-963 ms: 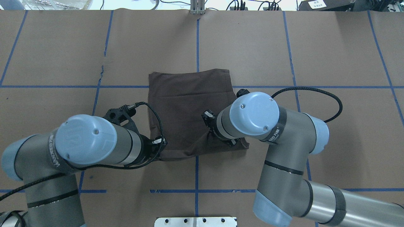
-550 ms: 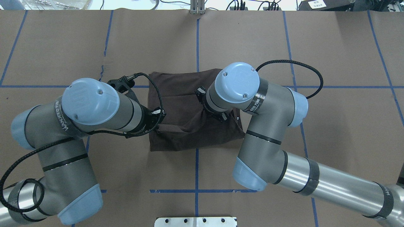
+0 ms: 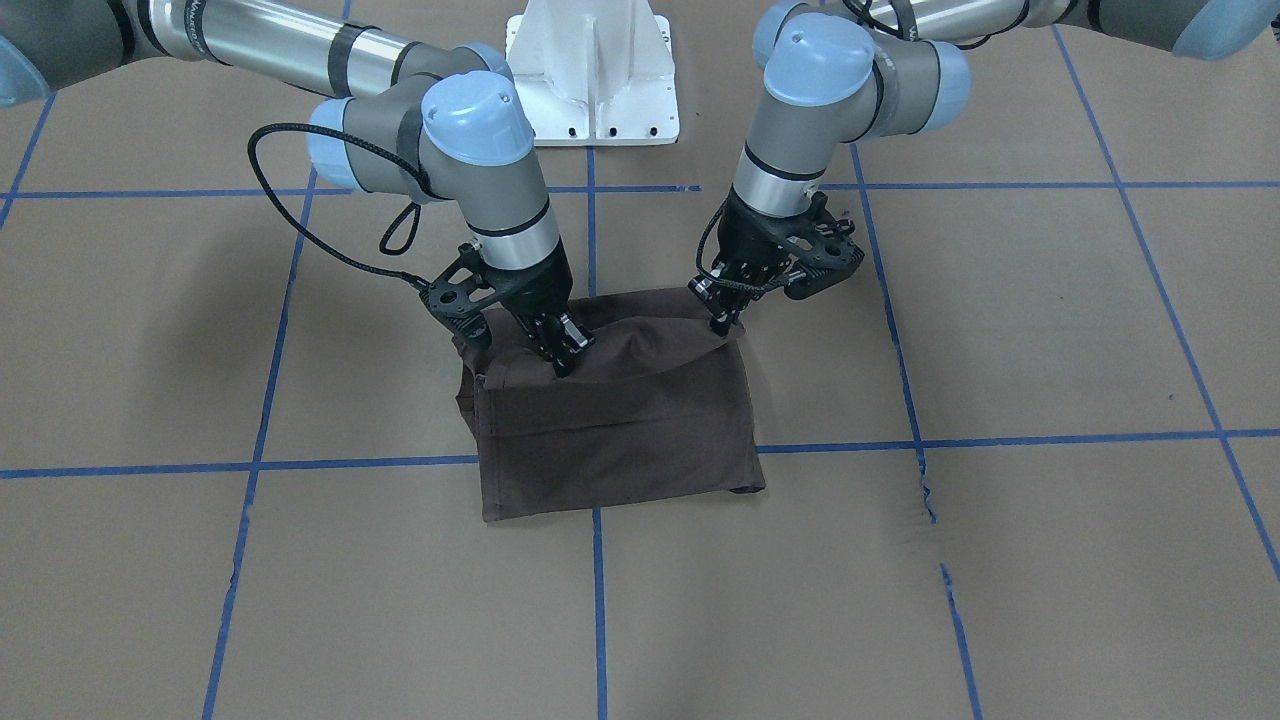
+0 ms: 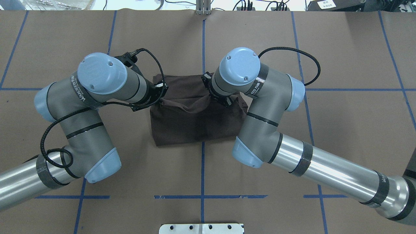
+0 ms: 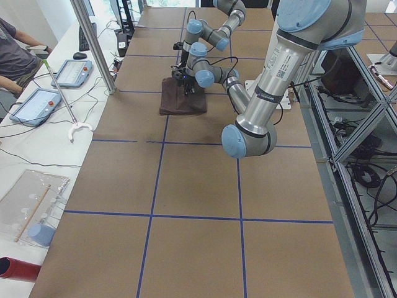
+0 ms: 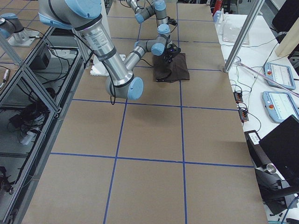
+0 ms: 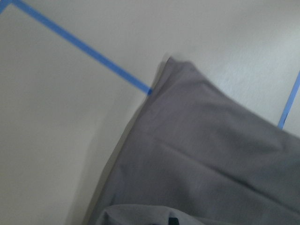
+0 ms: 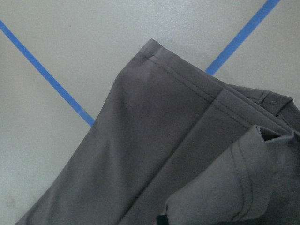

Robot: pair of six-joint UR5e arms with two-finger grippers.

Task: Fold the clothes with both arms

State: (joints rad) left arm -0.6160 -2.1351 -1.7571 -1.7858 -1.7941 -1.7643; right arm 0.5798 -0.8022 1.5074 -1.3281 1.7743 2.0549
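Note:
The dark brown shirt [image 3: 620,430] lies folded in a rough rectangle at the table's centre, also seen from overhead [image 4: 195,125]. Its edge nearest the robot is lifted and sags between the two grippers. My left gripper [image 3: 722,322] is shut on one end of that raised edge; my right gripper [image 3: 563,362] is shut on the other end, further in over the cloth. From overhead, the wrists hide most of both grippers. The left wrist view shows smooth layers of shirt [image 7: 211,154] below, and the right wrist view a stitched hem on the shirt [image 8: 154,154].
The brown paper table top [image 4: 341,58] is marked with blue tape lines. The white pedestal base [image 3: 592,80] stands at the robot's side. A metal post [image 5: 93,43], tablets [image 5: 34,105] and a seated person [image 5: 12,49] are at the far side table.
Both arms have swung away from the robot, carrying the shirt's near edge up and over toward its far edge. The visible shirt outline is shorter now.

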